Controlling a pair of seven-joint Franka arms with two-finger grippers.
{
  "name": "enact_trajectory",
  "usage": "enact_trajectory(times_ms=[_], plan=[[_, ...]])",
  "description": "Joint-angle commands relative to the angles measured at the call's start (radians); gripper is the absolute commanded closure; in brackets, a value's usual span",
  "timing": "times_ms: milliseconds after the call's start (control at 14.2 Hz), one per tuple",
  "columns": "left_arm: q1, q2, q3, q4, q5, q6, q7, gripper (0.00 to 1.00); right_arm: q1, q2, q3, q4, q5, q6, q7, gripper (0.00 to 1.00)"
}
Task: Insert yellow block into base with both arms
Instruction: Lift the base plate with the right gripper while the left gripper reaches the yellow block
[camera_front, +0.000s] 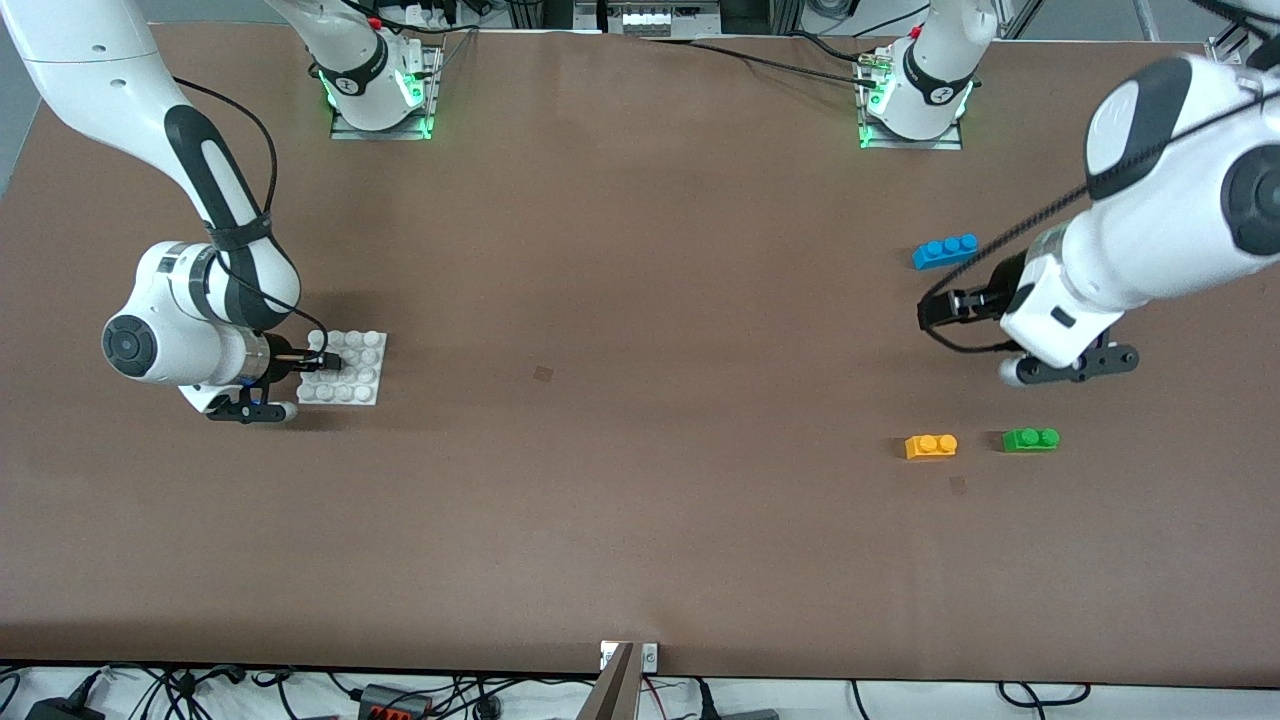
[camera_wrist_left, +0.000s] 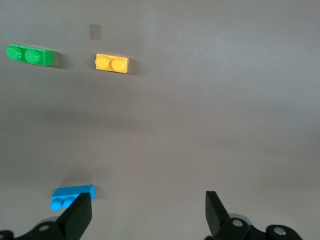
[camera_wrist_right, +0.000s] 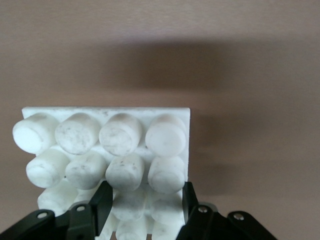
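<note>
Brown table (camera_front: 640, 520), bricks at the left arm's end, base at the right arm's.
Nearest the front camera: yellow block (camera_front: 931, 446) beside green brick (camera_front: 1030, 439), untouched, open table all round. Above them, left tool (camera_front: 930, 312) spread wide, holding nothing, near blue brick (camera_front: 945, 250). Right tool (camera_front: 325, 361) clenched on base (camera_front: 362, 380), its nearest studs hidden in the wrist view.
</note>
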Motion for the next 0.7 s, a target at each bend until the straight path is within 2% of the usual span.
enact_trajectory(times_ms=[0,140,281,492,632], plan=[[0.025,0.002,0.001,-0.027,-0.015,0.049,0.026,0.00,0.010,0.011,0.050,0.008,0.012,-0.012,-0.009,0.46],[0.025,-0.007,0.001,-0.101,-0.009,0.135,0.030,0.00,0.027,0.012,0.087,0.007,0.013,-0.015,0.006,0.46],[0.026,-0.006,0.002,-0.159,0.002,0.219,0.050,0.00,0.074,0.015,0.088,0.008,0.013,-0.012,0.028,0.46],[0.026,0.060,0.001,-0.175,0.135,0.307,0.061,0.00,0.204,0.017,0.088,0.014,0.015,-0.011,0.155,0.46],[0.045,0.106,0.001,-0.173,0.161,0.374,0.073,0.00,0.299,0.035,0.088,0.048,0.013,-0.011,0.200,0.46]])
